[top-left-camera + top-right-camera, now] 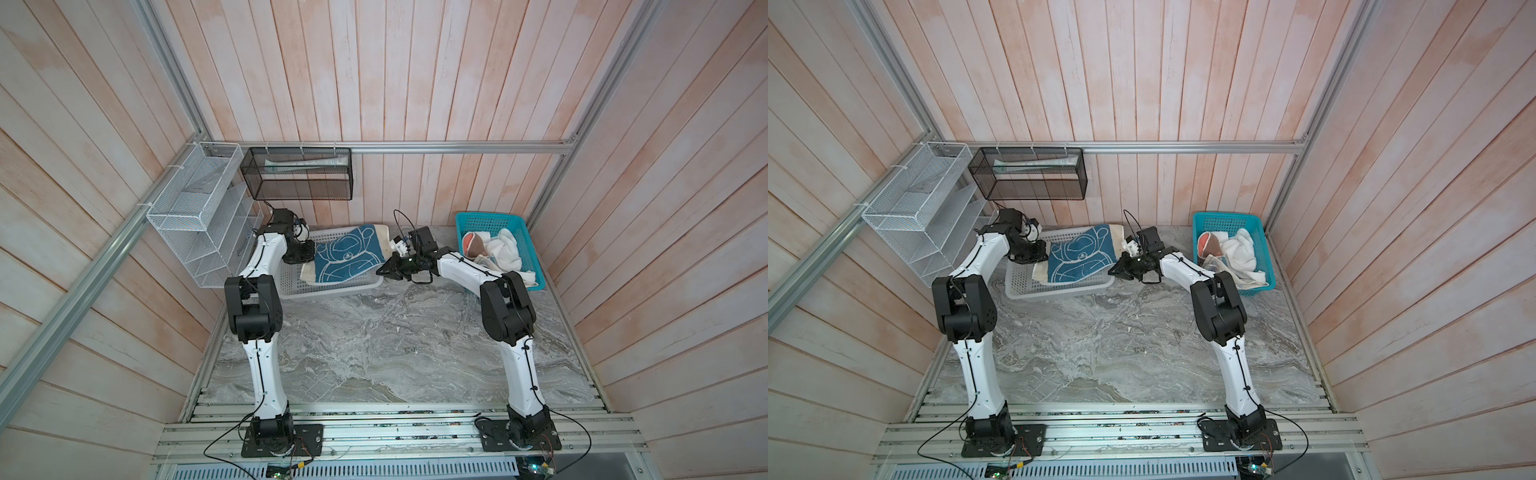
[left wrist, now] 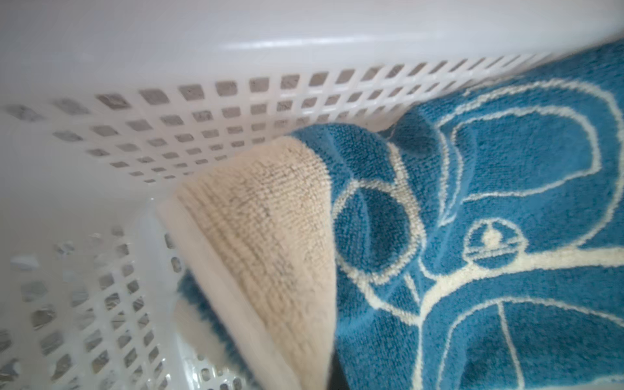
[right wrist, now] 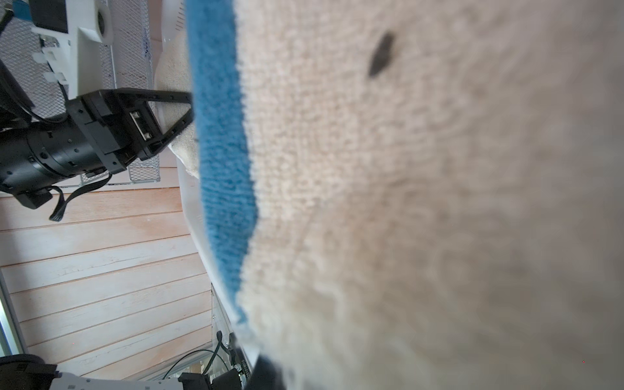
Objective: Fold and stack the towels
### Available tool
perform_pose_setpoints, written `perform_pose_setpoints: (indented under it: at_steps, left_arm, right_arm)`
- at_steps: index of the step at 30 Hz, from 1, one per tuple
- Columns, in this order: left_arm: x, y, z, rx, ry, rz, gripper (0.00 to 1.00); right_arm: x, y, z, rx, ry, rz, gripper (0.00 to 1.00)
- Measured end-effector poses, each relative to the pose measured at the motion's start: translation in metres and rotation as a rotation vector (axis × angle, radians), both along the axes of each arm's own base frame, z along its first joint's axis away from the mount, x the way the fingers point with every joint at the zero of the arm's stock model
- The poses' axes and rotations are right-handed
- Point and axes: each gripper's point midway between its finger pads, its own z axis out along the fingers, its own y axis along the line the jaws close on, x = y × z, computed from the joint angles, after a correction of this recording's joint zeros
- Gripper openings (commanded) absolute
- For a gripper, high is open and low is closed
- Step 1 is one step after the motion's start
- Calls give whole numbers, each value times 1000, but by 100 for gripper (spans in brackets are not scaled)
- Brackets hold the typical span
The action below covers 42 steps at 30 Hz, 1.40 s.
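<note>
Saw marble tabletop point(image 1: 374, 345), white basket point(image 1: 332, 291) at its 11 o'clock, blue towel point(image 1: 349, 259) spread across that. Noted teal basket point(image 1: 490, 222) at 2 o'clock w/ other towels point(image 1: 505, 249) heaped inside. Found left gripper point(image 1: 309, 257) clamped on blue towel's 9 o'clock cream border. Couldn't tell jaw state of right gripper point(image 1: 380, 272); tips by towel's 3 o'clock edge.

The blue towel point(image 1: 349, 257) with cream ends and a white cartoon outline sits spread open, slightly rumpled, across the white basket point(image 1: 332, 291). The salmon-brown towel point(image 1: 473, 245), the white towel point(image 1: 505, 249) and the lettered towel point(image 1: 485, 260) are bunched up in the teal basket point(image 1: 490, 218).
</note>
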Motion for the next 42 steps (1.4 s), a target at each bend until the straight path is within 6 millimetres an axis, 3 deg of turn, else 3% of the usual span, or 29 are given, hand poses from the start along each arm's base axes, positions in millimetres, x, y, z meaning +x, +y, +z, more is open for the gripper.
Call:
perform_pose_setpoints:
  at_steps: [12,15,17,20,22,24,26,32,35,37,40,42]
  left_arm:
    - [4,25,-25,106,78,25,0]
    - [5,34,-29,122,91,42,1]
    - [3,40,-30,129,103,53,22]
    - [-1,52,-31,170,122,88,29]
    - [-3,58,-29,192,128,108,39]
    - [-5,64,-21,216,123,126,48]
    - [-6,71,-6,233,96,154,48]
    - [-19,76,67,240,-48,205,38]
    - [-24,65,90,210,-118,204,33]
    - [-27,48,93,176,-142,181,30]
    - [-27,1,79,102,-141,104,27]
    - [-27,-37,59,42,-110,45,26]
  right_arm:
    - [-1,-5,0,-4,28,-12,0]
    - [5,-9,1,-25,34,-27,17]
    - [7,-12,-2,-39,29,-34,31]
    - [12,-18,-4,-71,15,-55,38]
    - [16,-20,-1,-83,0,-63,40]
    - [21,-21,5,-101,-29,-72,41]
    - [27,-23,15,-118,-66,-79,41]
    - [49,-28,67,-164,-215,-84,42]
    - [58,-38,96,-192,-292,-90,44]
    - [64,-53,107,-227,-330,-103,45]
    - [72,-93,100,-328,-330,-147,47]
    - [76,-135,87,-417,-299,-194,47]
